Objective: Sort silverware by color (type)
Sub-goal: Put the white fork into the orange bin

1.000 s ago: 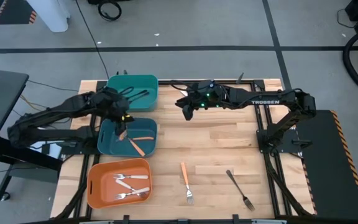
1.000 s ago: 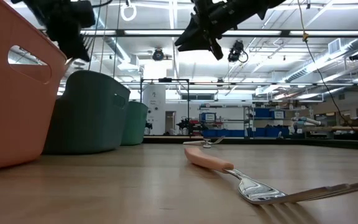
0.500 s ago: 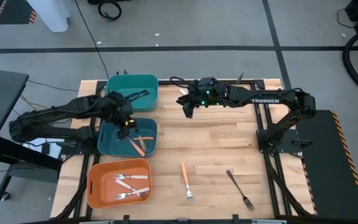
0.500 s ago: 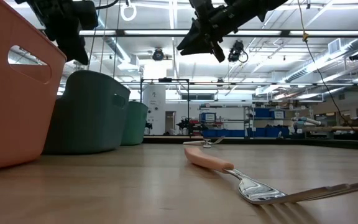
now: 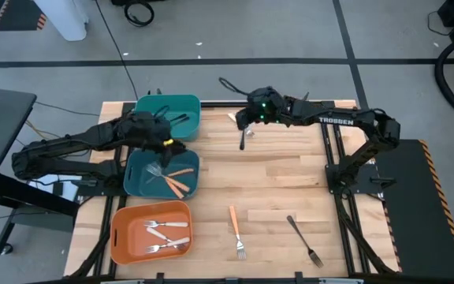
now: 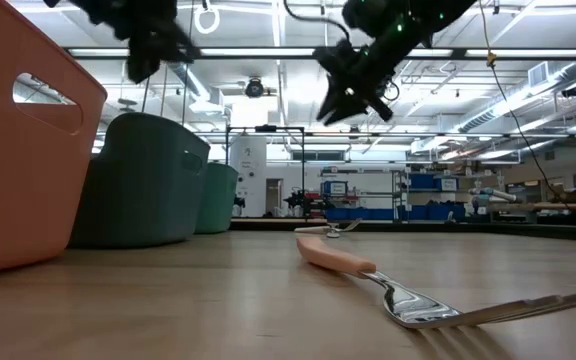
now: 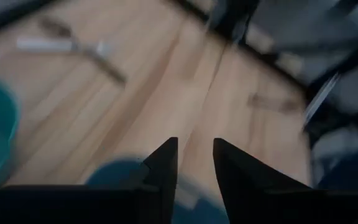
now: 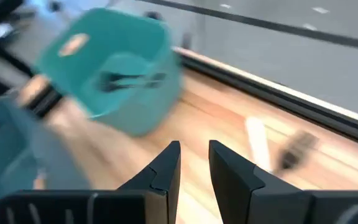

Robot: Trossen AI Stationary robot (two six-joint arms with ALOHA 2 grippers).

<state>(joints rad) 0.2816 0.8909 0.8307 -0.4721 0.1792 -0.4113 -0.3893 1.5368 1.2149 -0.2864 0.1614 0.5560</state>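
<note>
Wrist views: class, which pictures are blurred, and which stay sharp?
Both wrist views smear the teal bin and table; the high view is sharp throughout; the low view keeps the near fork crisp, its tines softening at the edge.

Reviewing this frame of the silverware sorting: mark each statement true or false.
1. The orange bin holds cream-handled forks. True.
2. An orange-handled fork and a dark fork lie loose on the table. True.
3. The left gripper hangs over the orange bin. False: it is over the middle teal bin, jaws open.
4. The far teal bin is empty. False: dark utensils lie in it.
</note>
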